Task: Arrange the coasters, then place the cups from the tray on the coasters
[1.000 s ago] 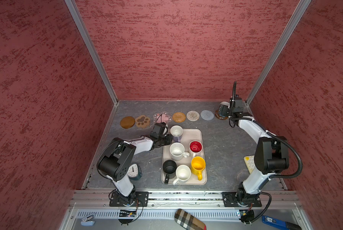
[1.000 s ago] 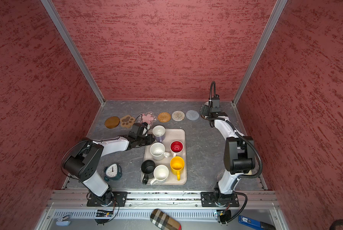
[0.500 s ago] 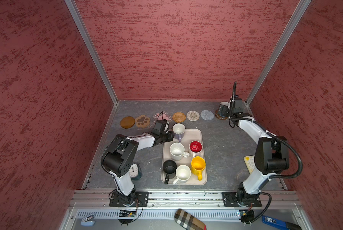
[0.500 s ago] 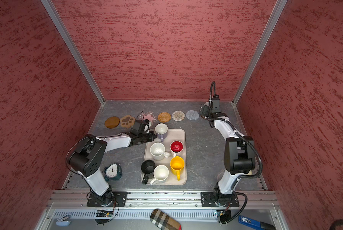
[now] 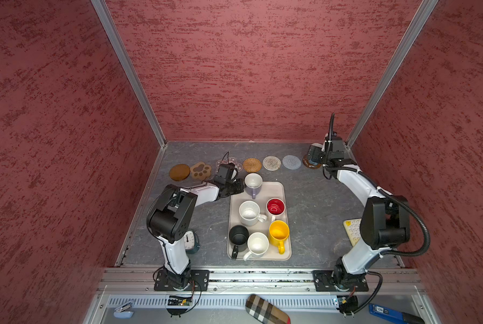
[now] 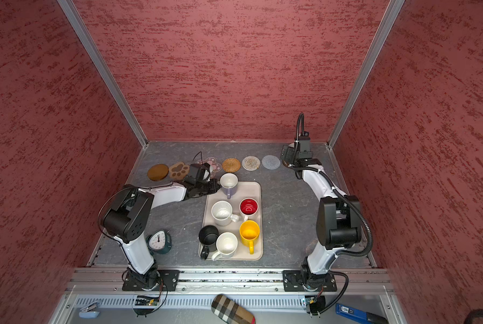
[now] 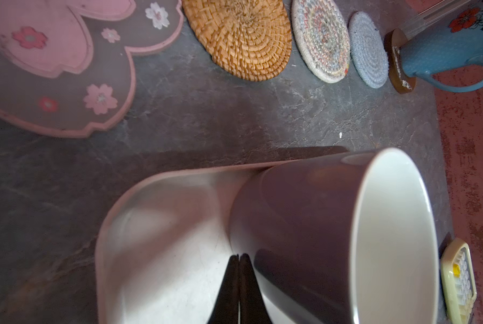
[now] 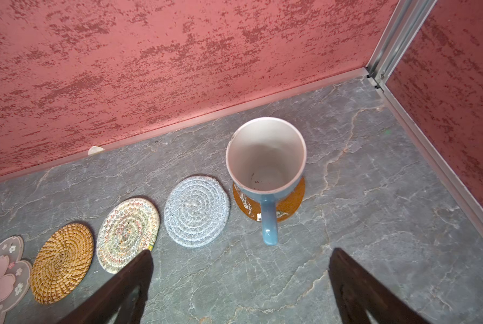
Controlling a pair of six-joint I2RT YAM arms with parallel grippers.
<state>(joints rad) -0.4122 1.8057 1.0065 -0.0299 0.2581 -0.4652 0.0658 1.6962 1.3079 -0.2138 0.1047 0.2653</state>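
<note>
Several coasters lie in a row along the back: brown disc, tan paw, pink flower, rattan, whitish woven, grey-lavender. A light blue cup stands on another brown disc at the row's right end. My right gripper hangs open in front of its handle, holding nothing. The beige tray carries lavender-grey, white, red-inside, yellow, black and white cups. My left gripper is shut and empty, beside the lavender-grey cup's wall.
A small clock stands by the left arm's base. A cream keypad calculator lies at the right, partly behind the right arm. Red walls close in the back and both sides. A plaid case lies below the front rail.
The left arm's elbow has swung toward the back while its gripper stayed at the lavender-grey cup. That cup has shifted slightly to the right. The right arm has moved slightly.
</note>
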